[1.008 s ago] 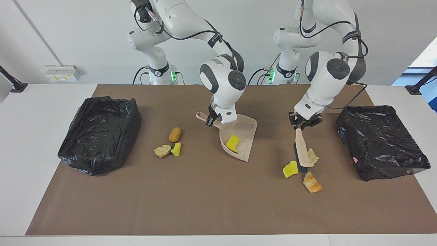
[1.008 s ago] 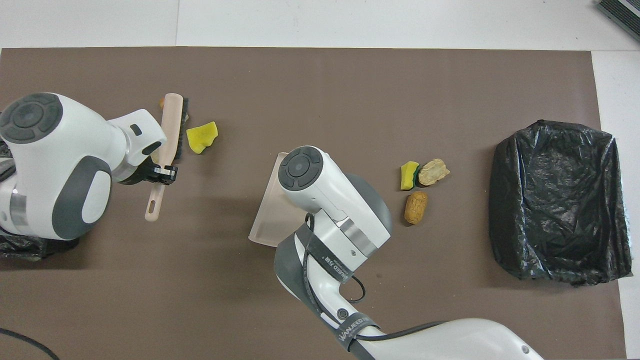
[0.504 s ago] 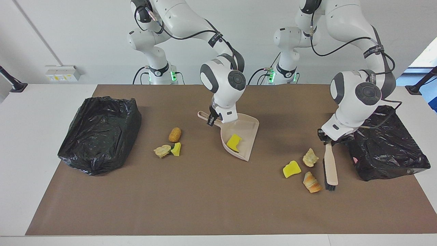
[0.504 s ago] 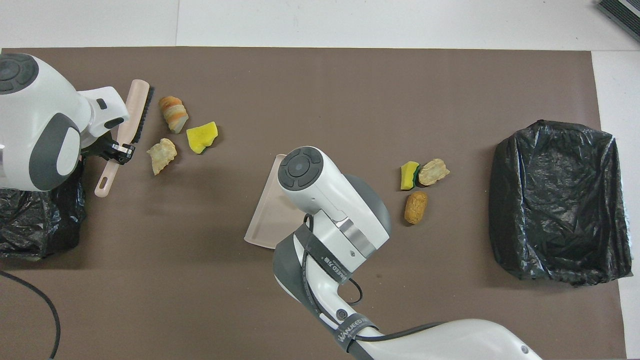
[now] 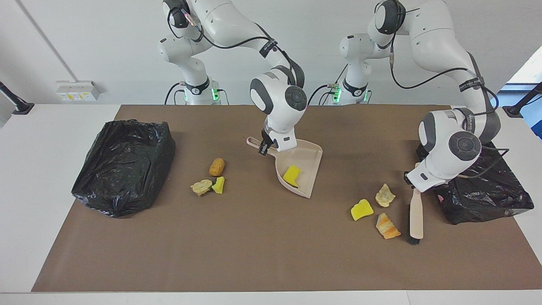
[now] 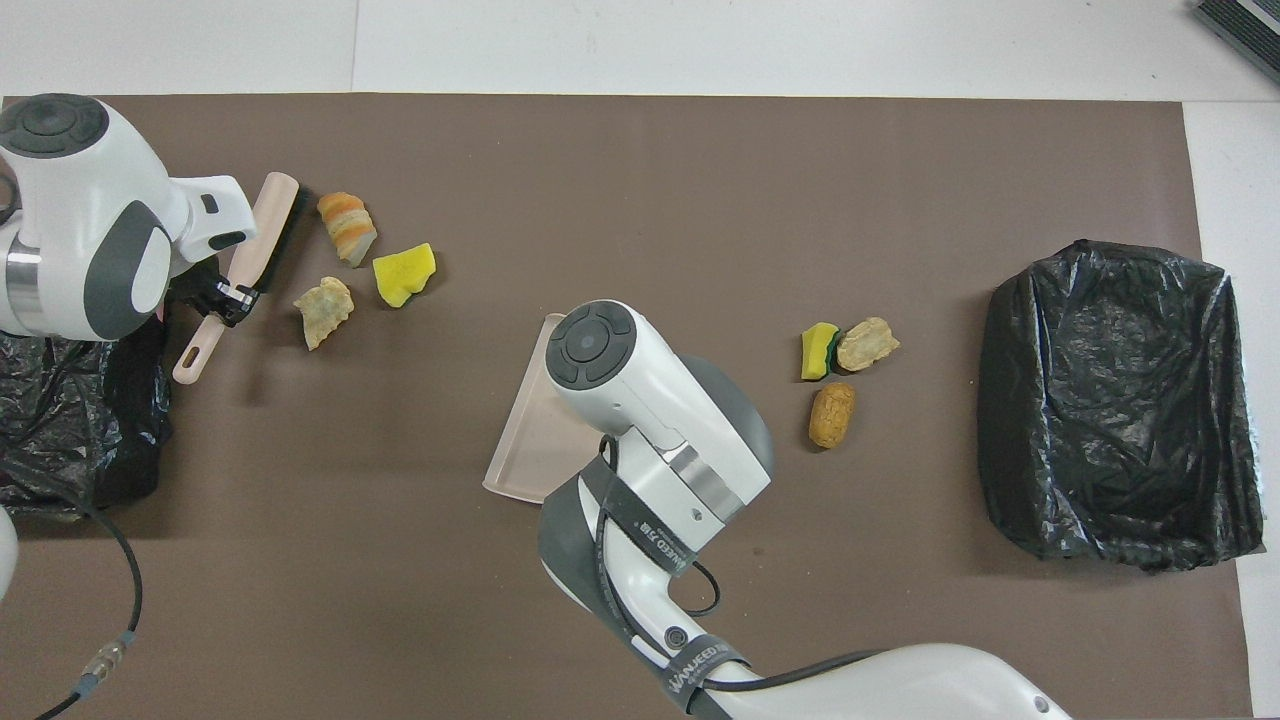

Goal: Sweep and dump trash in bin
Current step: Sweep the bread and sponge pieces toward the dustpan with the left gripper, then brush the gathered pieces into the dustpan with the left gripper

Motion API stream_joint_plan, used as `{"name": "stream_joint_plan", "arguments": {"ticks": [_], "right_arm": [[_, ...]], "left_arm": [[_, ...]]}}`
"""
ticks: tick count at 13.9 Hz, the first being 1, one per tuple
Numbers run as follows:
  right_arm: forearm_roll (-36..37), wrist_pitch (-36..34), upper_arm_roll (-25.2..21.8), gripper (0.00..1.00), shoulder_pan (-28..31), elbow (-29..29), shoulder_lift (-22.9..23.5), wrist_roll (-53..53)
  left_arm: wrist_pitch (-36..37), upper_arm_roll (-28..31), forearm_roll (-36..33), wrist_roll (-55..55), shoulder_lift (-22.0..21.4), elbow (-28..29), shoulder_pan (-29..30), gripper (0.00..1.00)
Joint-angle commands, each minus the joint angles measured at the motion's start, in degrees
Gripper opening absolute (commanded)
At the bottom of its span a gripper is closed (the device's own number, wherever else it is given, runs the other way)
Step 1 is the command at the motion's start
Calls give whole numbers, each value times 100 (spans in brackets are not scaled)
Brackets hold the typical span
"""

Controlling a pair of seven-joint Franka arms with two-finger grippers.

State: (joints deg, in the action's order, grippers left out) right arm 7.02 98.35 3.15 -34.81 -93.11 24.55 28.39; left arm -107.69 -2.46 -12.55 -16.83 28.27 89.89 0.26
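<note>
My left gripper (image 5: 413, 185) (image 6: 230, 298) is shut on the handle of a beige brush (image 5: 416, 214) (image 6: 262, 228). The brush slants down to the mat between the bin (image 5: 487, 190) at the left arm's end and three pieces of trash. These are a yellow sponge wedge (image 5: 361, 209), a beige chunk (image 5: 384, 195) and an orange-striped pastry (image 5: 386, 225). My right gripper (image 5: 264, 148) is shut on the handle of a beige dustpan (image 5: 311, 163) (image 6: 525, 440) holding a yellow sponge (image 5: 291, 176). The wrist hides this gripper in the overhead view.
A second black-lined bin (image 5: 123, 167) (image 6: 1115, 400) stands at the right arm's end. Between it and the dustpan lie a brown croquette (image 5: 217, 166), a beige chunk (image 5: 201, 187) and a yellow-green sponge piece (image 5: 219, 185). A brown mat (image 5: 254, 254) covers the table.
The left gripper carried the brush off the three scraps toward the bin at its end, and the brush now stands beside them. The dustpan drifted slightly toward the left arm's end.
</note>
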Motion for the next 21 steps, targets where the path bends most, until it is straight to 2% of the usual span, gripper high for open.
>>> {"name": "stream_joint_plan", "arguments": {"ticks": [1, 7, 9, 12, 17, 21], "right_arm": [[-122, 61, 28, 0, 26, -164, -153, 26], [-122, 62, 28, 0, 26, -164, -144, 26], [-122, 61, 28, 0, 26, -155, -153, 26], [-122, 61, 28, 0, 35, -164, -153, 26], [-122, 61, 28, 0, 27, -155, -144, 35], [-122, 61, 28, 0, 35, -164, -144, 35]], "left_arm": [[406, -61, -72, -347, 170, -279, -35, 0], [1179, -614, 77, -356, 47, -148, -70, 0], [1400, -764, 331, -348, -180, 132, -44, 0], [1348, -983, 613, -164, -523, 677, -88, 0], [1348, -1748, 1034, 644, -1041, 1494, -88, 0], [1461, -2354, 1316, 1409, -1280, 1514, -70, 0]]}}
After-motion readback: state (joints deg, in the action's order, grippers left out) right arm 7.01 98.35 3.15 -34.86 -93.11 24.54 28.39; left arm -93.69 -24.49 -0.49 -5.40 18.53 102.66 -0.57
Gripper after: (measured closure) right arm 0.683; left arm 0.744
